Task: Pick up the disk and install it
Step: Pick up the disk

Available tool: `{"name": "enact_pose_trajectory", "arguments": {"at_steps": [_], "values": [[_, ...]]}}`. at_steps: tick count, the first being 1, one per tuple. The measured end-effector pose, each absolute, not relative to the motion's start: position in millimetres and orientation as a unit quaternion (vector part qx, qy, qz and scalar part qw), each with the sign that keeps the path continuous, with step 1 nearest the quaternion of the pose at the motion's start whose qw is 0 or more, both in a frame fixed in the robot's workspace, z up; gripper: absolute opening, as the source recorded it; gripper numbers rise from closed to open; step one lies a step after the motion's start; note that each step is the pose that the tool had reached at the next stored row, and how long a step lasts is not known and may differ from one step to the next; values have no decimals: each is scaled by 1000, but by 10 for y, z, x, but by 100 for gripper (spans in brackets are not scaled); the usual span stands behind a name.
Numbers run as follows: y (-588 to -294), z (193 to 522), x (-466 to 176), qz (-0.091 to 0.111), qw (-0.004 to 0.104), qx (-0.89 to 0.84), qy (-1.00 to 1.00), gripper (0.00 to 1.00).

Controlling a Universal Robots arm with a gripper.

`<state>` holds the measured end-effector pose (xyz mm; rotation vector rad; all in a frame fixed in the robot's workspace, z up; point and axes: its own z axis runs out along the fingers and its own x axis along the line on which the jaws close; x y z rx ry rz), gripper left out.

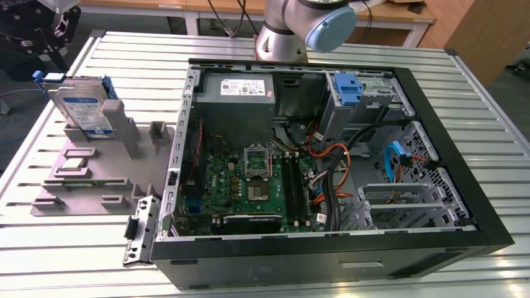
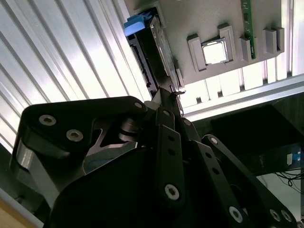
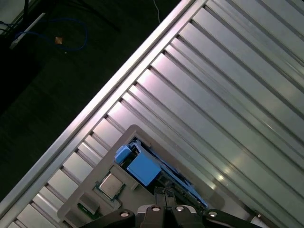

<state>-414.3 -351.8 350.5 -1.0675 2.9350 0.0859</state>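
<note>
Grey arm joint [image 1: 319,25] with blue cap, black end effector [image 2: 169,95] pointing downward in both wrist views

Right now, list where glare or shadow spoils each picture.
Second wrist view: table slats blaze white and the processor chip is washed out. First wrist view: softer sheen on the slats, floor dark. Exterior view: slats at left glare white, gripper's corner dark, no glare on the disk.

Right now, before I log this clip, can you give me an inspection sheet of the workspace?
Surface: slatted metal table.
Job's things: disk standing on edge in the grey holder tray; open computer case.
Clutter: square chip on the tray.
Gripper: close over the disk's upper edge; contact cannot be told.
Cables: orange, black and blue leads inside the case; blue cable on the floor.
Surroundings: arm base beyond the case; wooden desks further back.
</note>
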Motion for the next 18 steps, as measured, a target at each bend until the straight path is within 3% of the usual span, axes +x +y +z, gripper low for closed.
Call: {"name": "enact_pose_trajectory", "arguments": {"at_steps": [18], "values": [[-3518,3504,-4143,28,7,-407,913,11]]}}
